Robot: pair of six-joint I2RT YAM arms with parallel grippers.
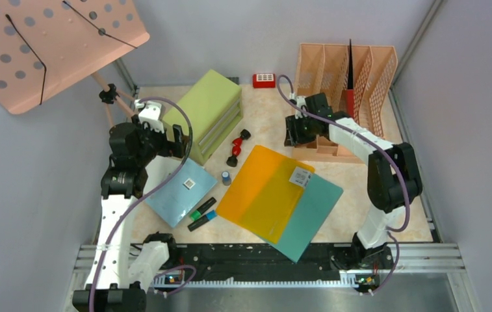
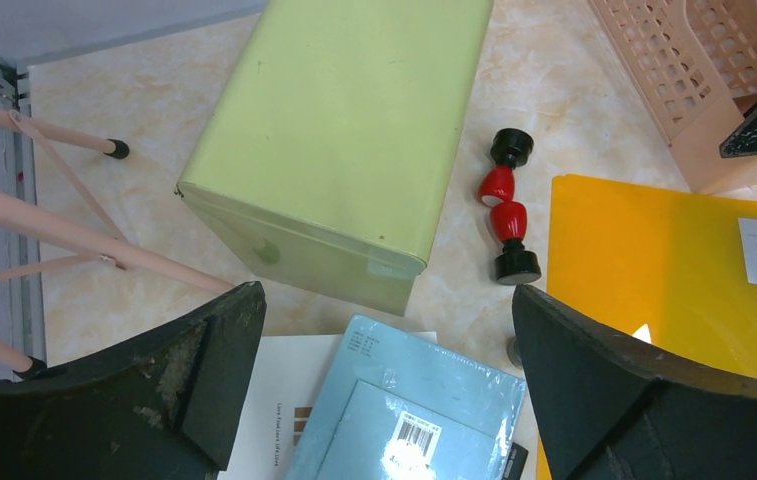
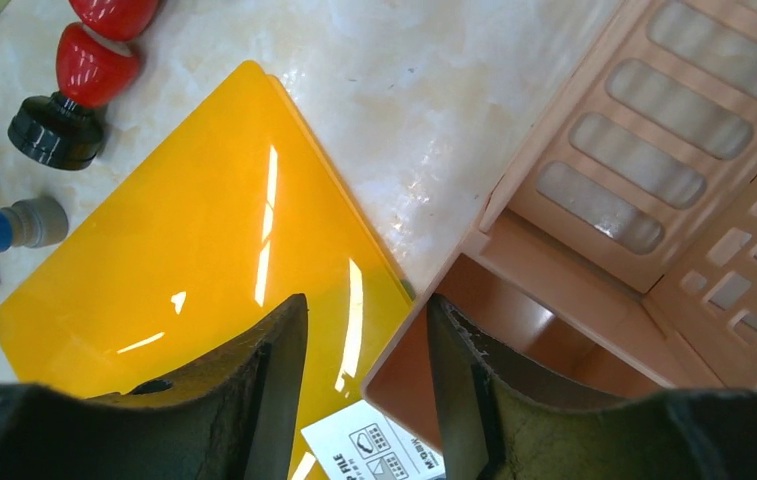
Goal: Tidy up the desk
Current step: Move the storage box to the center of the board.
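Observation:
The desk (image 1: 266, 110) is a beige marble top with stationery scattered on it. My left gripper (image 1: 167, 140) hangs open and empty between the green drawer cabinet (image 1: 209, 114) and a light blue notebook (image 1: 181, 190). In the left wrist view its jaws (image 2: 386, 296) stand wide apart above the notebook (image 2: 424, 410). My right gripper (image 1: 295, 135) is at the front left corner of the peach file organizer (image 1: 347, 68). In the right wrist view its jaws (image 3: 366, 302) are narrowly apart and straddle the organizer's left side wall, with a gap on the left side.
A yellow folder (image 1: 262, 188) overlaps a teal folder (image 1: 308, 218) at mid desk. A red-and-black dumbbell-shaped object (image 1: 236, 148), a small blue tube (image 1: 226, 177) and two markers (image 1: 203, 214) lie between the folders and the notebook. A red box (image 1: 264, 80) sits at the back. The peach perforated board (image 1: 41, 39) stands at the left.

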